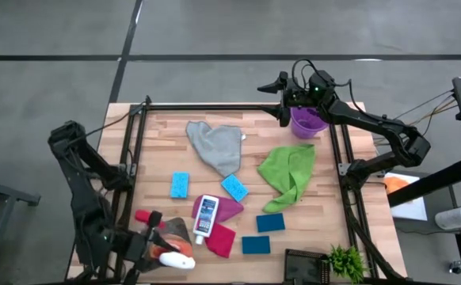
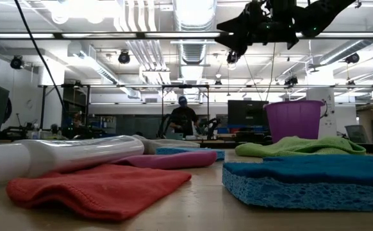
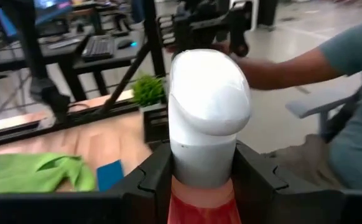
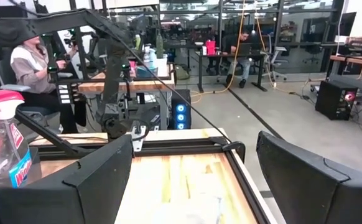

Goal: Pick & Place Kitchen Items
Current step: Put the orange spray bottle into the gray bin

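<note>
**A:** How many cloths did you have on the table (image 1: 159, 158)?

**B:** You had four: a grey cloth (image 1: 217, 145) near the back, a green cloth (image 1: 287, 175) to its right, a magenta cloth (image 1: 227, 208) under the white bottle (image 1: 205, 215), and a red cloth (image 1: 221, 239) just in front of that.

**A:** And sponges?

**B:** Four blue sponges: two lighter ones, one (image 1: 180, 184) left of the grey cloth's tip and one (image 1: 234, 188) just below it, plus two darker ones (image 1: 270, 222) (image 1: 255, 245) in front of the green cloth. You had one white bottle, lying flat on the magenta cloth.

**A:** Where was your left gripper?

**B:** Your left gripper (image 1: 167, 252) sat at the front left corner, clamped on the orange spray bottle (image 3: 206, 137), its fingers (image 3: 150, 180) pressing both sides below the white cap.

**A:** And the right?

**B:** Your right gripper (image 1: 282, 99) hung above the back edge with its fingers spread wide and nothing between them, beside one purple cup (image 1: 307, 120). The clear spray bottle (image 4: 10, 155) stood at the front left of the table, beside your left gripper. One small plant (image 1: 345, 260) stood at the front right.
</note>
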`<state>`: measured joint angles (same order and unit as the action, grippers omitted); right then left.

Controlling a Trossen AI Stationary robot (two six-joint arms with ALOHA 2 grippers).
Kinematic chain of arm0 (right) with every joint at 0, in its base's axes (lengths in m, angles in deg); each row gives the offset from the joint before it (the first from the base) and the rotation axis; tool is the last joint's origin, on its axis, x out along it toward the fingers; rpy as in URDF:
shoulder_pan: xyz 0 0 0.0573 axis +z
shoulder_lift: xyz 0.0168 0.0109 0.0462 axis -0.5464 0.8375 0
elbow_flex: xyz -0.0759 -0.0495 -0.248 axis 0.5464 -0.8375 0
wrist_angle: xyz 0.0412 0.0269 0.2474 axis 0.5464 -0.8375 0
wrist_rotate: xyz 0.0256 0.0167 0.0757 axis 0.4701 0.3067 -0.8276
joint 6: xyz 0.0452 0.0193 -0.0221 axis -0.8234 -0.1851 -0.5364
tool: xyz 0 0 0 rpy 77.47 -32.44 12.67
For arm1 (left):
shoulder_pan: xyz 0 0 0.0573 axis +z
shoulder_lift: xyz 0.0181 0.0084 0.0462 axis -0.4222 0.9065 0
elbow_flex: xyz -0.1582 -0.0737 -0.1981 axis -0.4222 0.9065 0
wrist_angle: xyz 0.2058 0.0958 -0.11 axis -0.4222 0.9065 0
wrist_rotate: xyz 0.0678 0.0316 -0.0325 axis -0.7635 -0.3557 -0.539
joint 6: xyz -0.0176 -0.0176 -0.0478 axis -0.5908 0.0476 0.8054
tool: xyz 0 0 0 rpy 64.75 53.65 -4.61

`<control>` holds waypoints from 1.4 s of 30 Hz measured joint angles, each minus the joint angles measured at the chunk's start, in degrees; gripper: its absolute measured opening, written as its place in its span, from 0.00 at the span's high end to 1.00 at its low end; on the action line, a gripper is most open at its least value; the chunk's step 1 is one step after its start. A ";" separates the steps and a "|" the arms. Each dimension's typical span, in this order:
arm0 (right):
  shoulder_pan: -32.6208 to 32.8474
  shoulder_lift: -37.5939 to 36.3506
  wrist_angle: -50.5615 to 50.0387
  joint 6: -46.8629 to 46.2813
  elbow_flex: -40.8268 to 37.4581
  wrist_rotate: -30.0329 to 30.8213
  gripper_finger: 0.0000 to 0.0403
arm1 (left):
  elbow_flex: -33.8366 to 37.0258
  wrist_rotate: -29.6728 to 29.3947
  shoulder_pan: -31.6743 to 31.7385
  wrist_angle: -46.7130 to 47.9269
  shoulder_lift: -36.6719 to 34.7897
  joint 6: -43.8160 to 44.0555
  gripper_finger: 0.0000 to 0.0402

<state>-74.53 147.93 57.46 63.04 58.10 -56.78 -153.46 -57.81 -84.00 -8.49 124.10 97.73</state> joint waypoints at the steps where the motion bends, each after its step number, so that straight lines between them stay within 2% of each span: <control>1: 0.00 0.00 -0.17 0.00 0.00 0.03 0.16 | 0.00 -0.31 -0.02 0.37 0.63 0.61 0.69; 7: 0.00 0.00 -1.71 -0.15 0.00 0.19 0.16 | 0.12 -3.05 0.02 5.59 2.94 6.98 0.69; 12: 0.00 0.00 -2.49 -0.13 0.00 0.18 0.16 | 2.69 -4.71 -0.17 5.05 3.34 8.85 0.69; 28: 0.07 0.00 -3.16 -0.13 0.00 0.17 0.16 | 12.20 -5.02 -1.18 1.71 1.61 13.09 0.69; 30: 0.07 0.00 -3.14 -0.13 0.00 0.17 0.16 | 12.35 -4.86 -1.25 1.77 1.38 13.03 0.62; 34: 0.07 0.00 -3.15 -0.15 0.00 0.17 0.16 | 12.41 -4.64 -1.27 2.40 1.16 12.42 0.39; 36: 0.07 0.00 -3.15 -0.16 0.00 0.17 0.16 | 12.44 -4.63 -1.27 2.48 1.15 12.10 0.32; 38: 0.07 0.00 -3.18 -0.20 0.00 0.17 0.16 | 12.44 -4.68 -1.27 2.40 1.06 12.01 0.27; 42: 0.07 0.00 -3.18 -0.35 0.00 0.17 0.16 | 12.44 -5.03 -1.27 2.34 -0.04 11.98 0.25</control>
<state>-74.46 147.93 54.28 62.70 58.10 -56.61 -141.02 -62.84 -85.27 -6.15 124.06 109.71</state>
